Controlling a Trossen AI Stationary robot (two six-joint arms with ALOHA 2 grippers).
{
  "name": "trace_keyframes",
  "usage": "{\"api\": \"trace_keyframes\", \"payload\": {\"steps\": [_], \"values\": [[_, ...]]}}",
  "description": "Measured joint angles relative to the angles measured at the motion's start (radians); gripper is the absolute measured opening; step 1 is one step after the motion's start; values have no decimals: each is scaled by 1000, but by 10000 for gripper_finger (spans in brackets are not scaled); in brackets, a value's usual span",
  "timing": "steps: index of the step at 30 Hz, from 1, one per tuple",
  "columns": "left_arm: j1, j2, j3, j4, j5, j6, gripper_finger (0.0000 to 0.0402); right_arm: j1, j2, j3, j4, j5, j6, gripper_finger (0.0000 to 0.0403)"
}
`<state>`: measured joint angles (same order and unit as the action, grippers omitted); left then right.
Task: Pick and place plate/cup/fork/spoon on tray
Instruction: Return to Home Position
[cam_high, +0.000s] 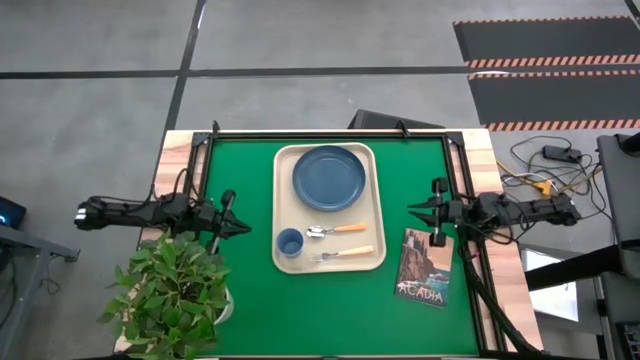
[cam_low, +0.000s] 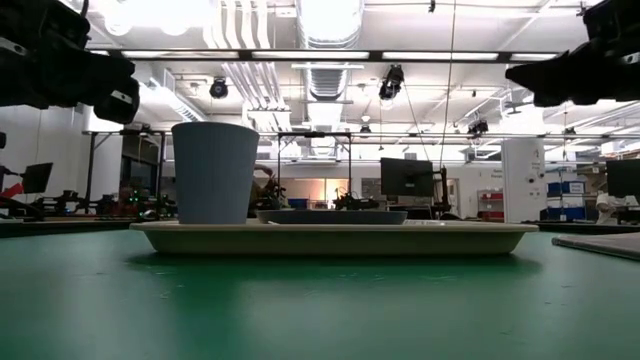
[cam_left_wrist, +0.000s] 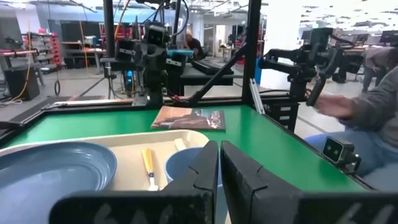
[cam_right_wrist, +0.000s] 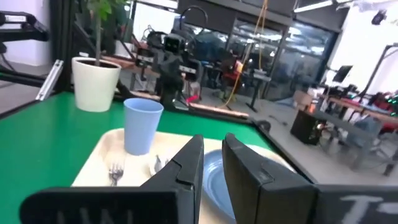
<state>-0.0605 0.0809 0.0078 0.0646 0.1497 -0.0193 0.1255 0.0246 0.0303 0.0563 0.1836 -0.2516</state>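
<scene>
The cream tray (cam_high: 281, 200) lies in the middle of the green mat. On it rest the blue plate (cam_high: 329, 178) at the far end, the blue cup (cam_high: 289, 242) upright at the near left corner, the spoon (cam_high: 335, 230) and the fork (cam_high: 342, 254), both flat with handles toward the right. My left gripper (cam_high: 243, 228) hovers left of the tray, level, shut and empty; its wrist view looks over the cup (cam_left_wrist: 183, 163) and plate (cam_left_wrist: 50, 168). My right gripper (cam_high: 412, 208) hovers right of the tray, level, narrowly open and empty, facing the cup (cam_right_wrist: 142, 127) and fork (cam_right_wrist: 115, 171).
A potted plant (cam_high: 175, 295) stands at the near left corner, close under my left arm. A book (cam_high: 424, 266) lies flat on the mat right of the tray. Bare green mat (cam_high: 330, 310) stretches in front of the tray. A person's sleeve (cam_left_wrist: 379, 106) shows beyond the near edge.
</scene>
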Motion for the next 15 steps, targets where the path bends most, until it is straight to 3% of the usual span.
{"api": "trace_keyframes", "payload": {"steps": [15], "values": [[0,70,-1,3,0,0,0,0,50,0,-1,0,43,48]]}}
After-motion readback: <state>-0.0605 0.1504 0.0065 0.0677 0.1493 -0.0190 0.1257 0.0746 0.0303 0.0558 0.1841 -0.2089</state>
